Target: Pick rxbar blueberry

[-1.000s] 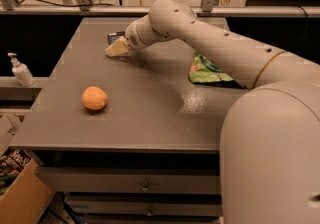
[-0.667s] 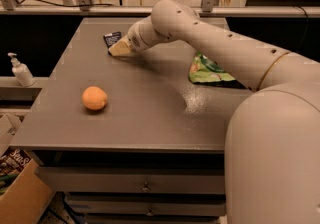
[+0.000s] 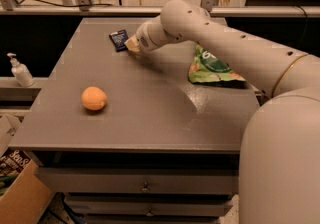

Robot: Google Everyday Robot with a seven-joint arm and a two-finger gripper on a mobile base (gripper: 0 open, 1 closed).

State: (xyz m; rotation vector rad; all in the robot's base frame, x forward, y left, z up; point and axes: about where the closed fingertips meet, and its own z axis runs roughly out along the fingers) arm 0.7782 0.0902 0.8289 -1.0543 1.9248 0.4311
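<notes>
The rxbar blueberry [image 3: 119, 39] is a small flat dark navy wrapper with pale print. It lies flat on the grey table [image 3: 145, 113] near the far edge, left of centre. My gripper [image 3: 132, 45] is low over the table just to the right of the bar, at its near right corner, at the end of the pale arm that reaches in from the right. I cannot tell whether it touches the bar.
A round orange fruit [image 3: 94, 98] sits on the left front part of the table. A large green snack bag [image 3: 212, 67] lies to the right, partly under the arm. A white pump bottle [image 3: 20, 71] stands on a ledge to the left. A cardboard box [image 3: 17, 193] is below left.
The gripper has shifted a little to the right, and the dark bar, mostly covered before, now shows almost whole on the table. The orange and the bag have not moved.
</notes>
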